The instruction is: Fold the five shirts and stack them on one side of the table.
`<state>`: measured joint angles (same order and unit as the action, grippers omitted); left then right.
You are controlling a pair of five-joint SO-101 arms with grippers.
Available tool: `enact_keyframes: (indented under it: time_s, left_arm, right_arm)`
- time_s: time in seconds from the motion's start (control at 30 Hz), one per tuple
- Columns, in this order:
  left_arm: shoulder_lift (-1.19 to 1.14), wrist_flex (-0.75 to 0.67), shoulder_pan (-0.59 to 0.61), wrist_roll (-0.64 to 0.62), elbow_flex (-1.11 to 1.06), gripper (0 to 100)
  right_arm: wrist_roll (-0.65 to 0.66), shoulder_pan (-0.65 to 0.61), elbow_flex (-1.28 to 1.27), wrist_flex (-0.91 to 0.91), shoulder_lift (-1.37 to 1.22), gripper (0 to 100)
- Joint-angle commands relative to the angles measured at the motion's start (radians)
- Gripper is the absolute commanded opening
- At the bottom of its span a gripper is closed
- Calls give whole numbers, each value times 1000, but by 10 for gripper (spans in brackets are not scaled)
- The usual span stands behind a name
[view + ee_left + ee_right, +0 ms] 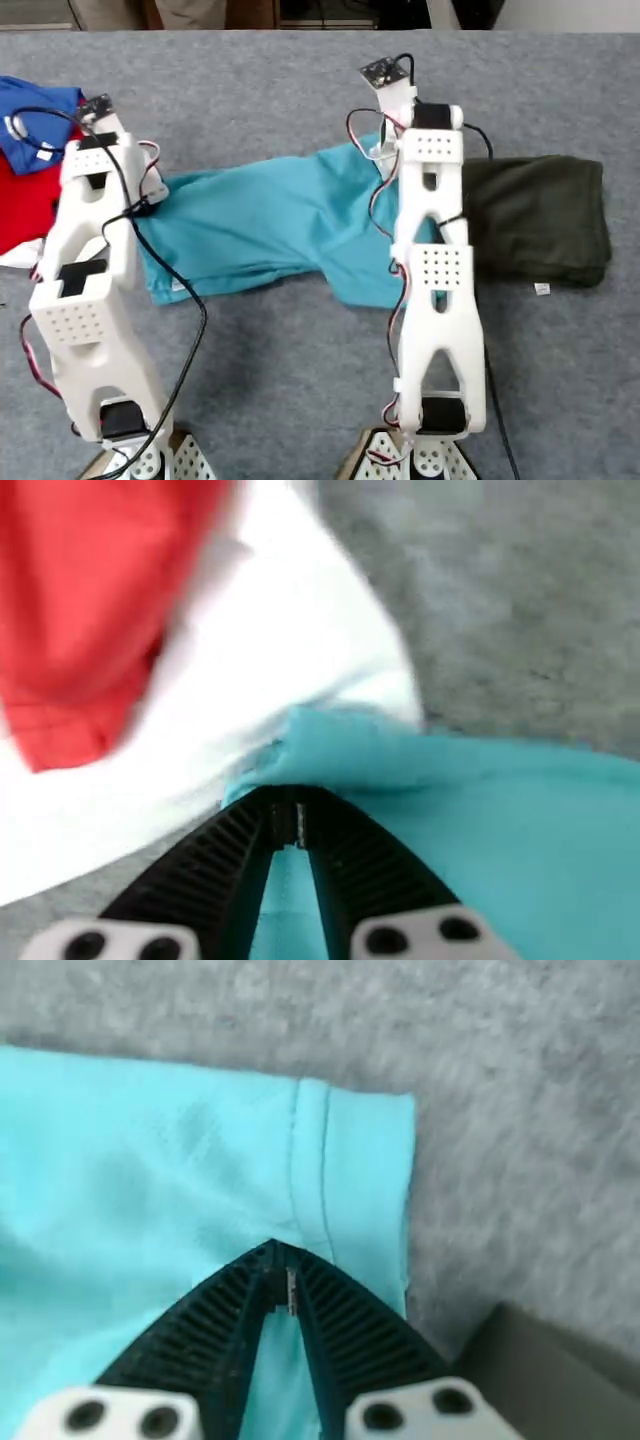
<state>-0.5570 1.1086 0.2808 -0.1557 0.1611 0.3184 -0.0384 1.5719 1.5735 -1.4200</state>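
Teal shirt [270, 225], soft and rumpled on fuzzy grey table [250, 90], left hand [285, 802] and right hand [278, 1262] each pinching its cloth

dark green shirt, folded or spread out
Folded: the dark green shirt lies as a compact rectangle on the table, no sleeves sticking out.

You have five shirts to count: one teal shirt [270, 220], one dark green shirt [540, 220], one blue shirt [35, 125], one red shirt [25, 200] and one white shirt [300, 630]. There is one grey worktop [300, 380] with two white arms at it, the left arm [85, 290] and the right arm [435, 300]. Each carries one pincer, so you have two: the left pincer [285, 802] and the right pincer [276, 1258], each with two black ribbed fingers. You can also count some small white tags [541, 289].
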Motion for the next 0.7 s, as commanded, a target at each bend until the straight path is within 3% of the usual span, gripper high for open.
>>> enact_keyframes:
  time_s: [0.0,0.27,0.43,0.57,0.67]
  left_arm:
    - [-8,77,81,8,18,19]
    - [-4,91,49,8,71,19]
    - [-4,238,-18,0,279,19]
    - [-13,311,-23,0,453,19]
    - [-16,290,-8,6,491,20]
  right_arm:
    - [-8,44,93,-34,-33,5]
    - [-3,50,97,74,119,5]
    - [44,-13,97,129,269,5]
    - [46,-47,84,75,335,5]
    - [44,-59,28,-32,315,5]
